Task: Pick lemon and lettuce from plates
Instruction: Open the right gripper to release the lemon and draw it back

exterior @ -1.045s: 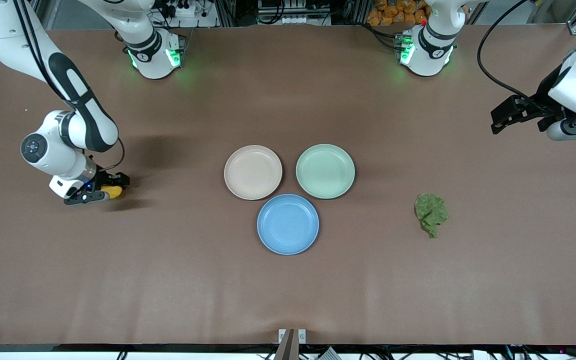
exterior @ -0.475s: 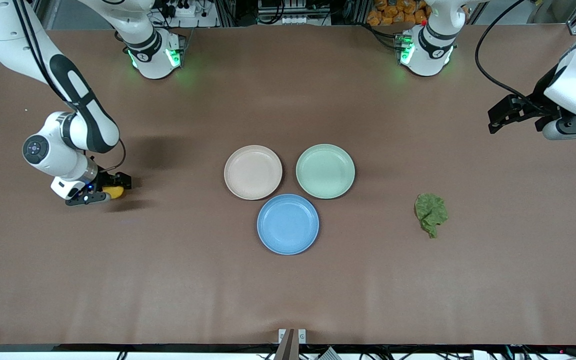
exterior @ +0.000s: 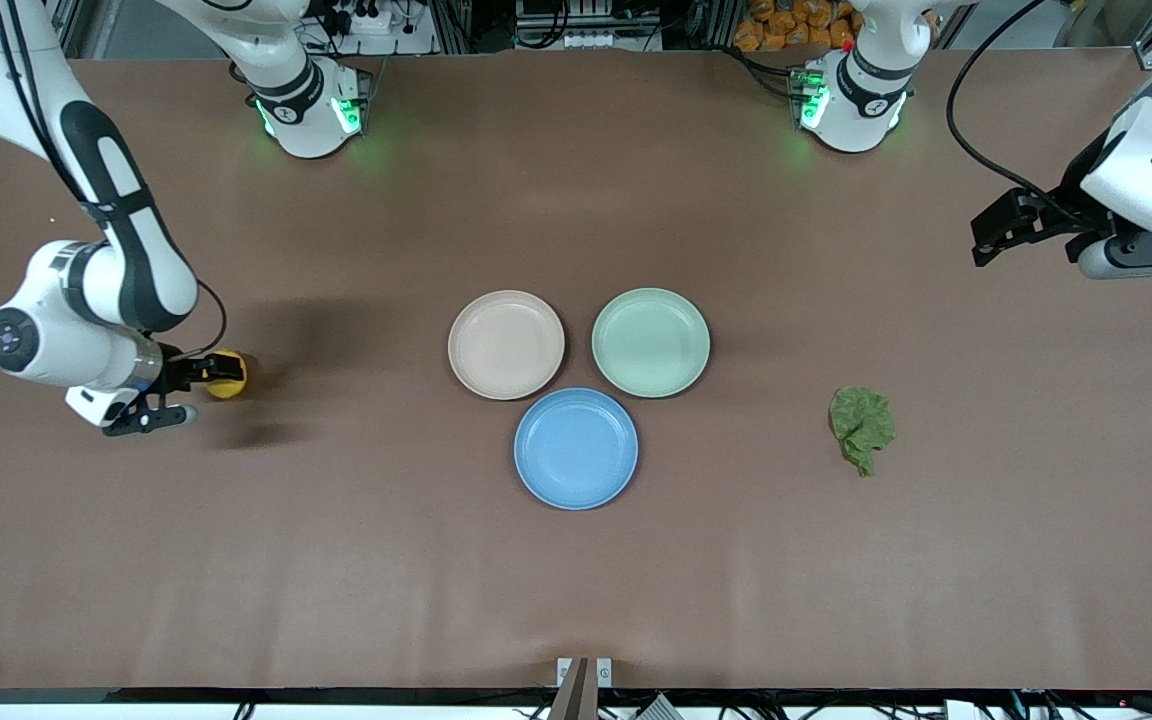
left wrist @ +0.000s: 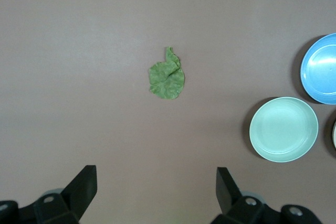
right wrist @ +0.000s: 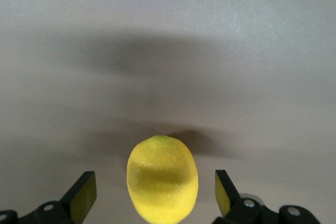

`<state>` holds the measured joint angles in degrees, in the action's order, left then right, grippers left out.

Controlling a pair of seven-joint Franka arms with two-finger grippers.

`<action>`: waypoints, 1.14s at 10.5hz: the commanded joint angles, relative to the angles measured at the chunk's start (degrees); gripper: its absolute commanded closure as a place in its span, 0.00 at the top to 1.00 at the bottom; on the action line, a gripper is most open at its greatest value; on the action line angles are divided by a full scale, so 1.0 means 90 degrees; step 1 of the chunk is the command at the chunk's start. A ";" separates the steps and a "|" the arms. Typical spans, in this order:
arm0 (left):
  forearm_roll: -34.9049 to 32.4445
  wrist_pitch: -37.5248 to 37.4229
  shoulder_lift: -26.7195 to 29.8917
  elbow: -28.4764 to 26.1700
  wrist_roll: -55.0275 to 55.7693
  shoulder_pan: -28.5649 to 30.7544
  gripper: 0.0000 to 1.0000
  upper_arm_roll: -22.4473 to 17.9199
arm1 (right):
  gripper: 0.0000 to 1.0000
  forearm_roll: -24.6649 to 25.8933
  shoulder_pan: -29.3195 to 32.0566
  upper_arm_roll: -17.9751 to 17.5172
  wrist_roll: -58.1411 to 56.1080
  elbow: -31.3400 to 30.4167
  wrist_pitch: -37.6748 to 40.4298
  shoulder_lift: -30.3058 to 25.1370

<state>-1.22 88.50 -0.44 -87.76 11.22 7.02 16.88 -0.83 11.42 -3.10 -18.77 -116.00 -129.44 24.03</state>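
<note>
The right gripper, fingers spread, flanks the smooth oval lemon near the right arm's table edge. The left gripper, also spread, hangs over the opposite edge, crinkled lettuce lying apart.

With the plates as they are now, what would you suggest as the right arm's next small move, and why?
Probably lift the right gripper straight up and away. Its fingers stand open on either side of the lemon, which rests on the table; the lettuce also lies there, and the plates hold nothing.
</note>
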 commanded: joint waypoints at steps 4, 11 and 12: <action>0.0116 -0.0019 -0.0077 -0.0034 -0.0144 0.0041 1.00 -0.0011 | 1.00 -0.0006 0.0010 -0.0066 0.0268 0.1549 0.1900 -0.0121; 0.0116 -0.0019 -0.0107 0.0025 -0.0026 -0.0106 1.00 0.0009 | 1.00 0.0072 -0.0615 -0.0086 0.2184 0.1785 0.2612 -0.1067; 0.0106 -0.0019 -0.0107 0.0025 -0.0026 -0.0106 1.00 -0.0001 | 1.00 0.0072 -0.0615 -0.0086 0.2184 0.1785 0.2779 -0.1233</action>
<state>-1.22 88.56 -1.44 -88.00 11.23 6.22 16.97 -0.80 5.60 -3.91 -0.32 -99.70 -107.84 16.74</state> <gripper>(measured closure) 0.000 0.000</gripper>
